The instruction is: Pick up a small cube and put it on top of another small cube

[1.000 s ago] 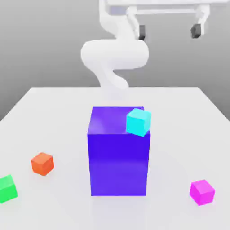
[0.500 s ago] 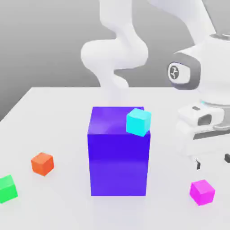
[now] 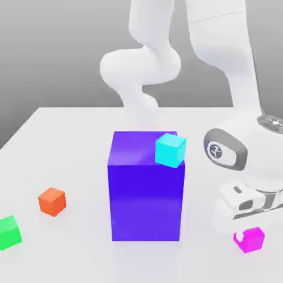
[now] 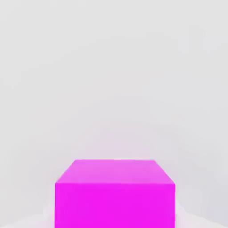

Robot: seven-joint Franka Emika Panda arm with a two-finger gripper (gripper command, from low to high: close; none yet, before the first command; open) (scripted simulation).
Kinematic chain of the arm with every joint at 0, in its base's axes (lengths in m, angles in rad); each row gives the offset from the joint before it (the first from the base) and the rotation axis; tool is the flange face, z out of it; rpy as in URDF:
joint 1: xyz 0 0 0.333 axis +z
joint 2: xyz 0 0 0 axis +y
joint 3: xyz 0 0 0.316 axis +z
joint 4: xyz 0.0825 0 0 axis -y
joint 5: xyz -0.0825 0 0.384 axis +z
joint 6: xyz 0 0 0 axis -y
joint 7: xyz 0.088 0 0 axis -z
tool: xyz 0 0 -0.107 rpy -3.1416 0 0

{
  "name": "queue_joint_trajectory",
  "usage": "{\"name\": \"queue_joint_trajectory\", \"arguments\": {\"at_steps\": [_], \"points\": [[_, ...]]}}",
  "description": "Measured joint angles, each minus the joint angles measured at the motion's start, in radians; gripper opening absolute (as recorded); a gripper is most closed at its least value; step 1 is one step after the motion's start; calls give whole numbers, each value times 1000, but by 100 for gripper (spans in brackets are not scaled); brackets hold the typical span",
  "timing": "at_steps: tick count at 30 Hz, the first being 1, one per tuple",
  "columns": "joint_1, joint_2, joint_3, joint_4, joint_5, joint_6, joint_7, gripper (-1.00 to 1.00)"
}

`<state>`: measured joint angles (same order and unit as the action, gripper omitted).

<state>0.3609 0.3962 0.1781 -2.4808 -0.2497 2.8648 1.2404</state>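
Observation:
The small magenta cube [image 3: 252, 241] rests on the white table at the exterior view's front right, its top hidden by my hand. My gripper [image 3: 250, 234] has come straight down over it and is shut on it. The hand view has the same magenta cube [image 4: 115, 196] very close, still on the table surface. The small green cube [image 3: 9, 232] sits at the exterior view's front left edge, far from the gripper.
A tall blue-violet block [image 3: 146, 199] stands mid-table between the two small cubes, with a cyan cube [image 3: 170, 150] perched on its top right corner. An orange-red cube [image 3: 52, 201] lies near the green one. The arm's white links rise behind the block.
The arm dropped from high at the back down to the magenta cube at front right, and the gripper went from open to shut around it. No cube has shifted.

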Motion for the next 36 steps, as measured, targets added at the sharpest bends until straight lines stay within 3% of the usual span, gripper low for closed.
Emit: {"name": "queue_joint_trajectory", "arguments": {"at_steps": [4, 6, 11, 24, 28, 31, 32, 36], "points": [[-44, -127, 61, -27, 78, -98, -61, -100], [-69, -123, 55, 16, 78, -119, -107, -100], [-216, -78, -30, 131, 76, -156, -264, -100], [-611, -163, -264, 104, 182, -223, -547, -100], [-756, -193, -349, 66, 279, -235, -646, -100], [-859, -97, -359, 76, 370, -166, -724, -100], [-873, -74, -354, 78, 384, -147, -735, 100], [-873, -74, -354, 78, 384, -147, -735, 100]]}}
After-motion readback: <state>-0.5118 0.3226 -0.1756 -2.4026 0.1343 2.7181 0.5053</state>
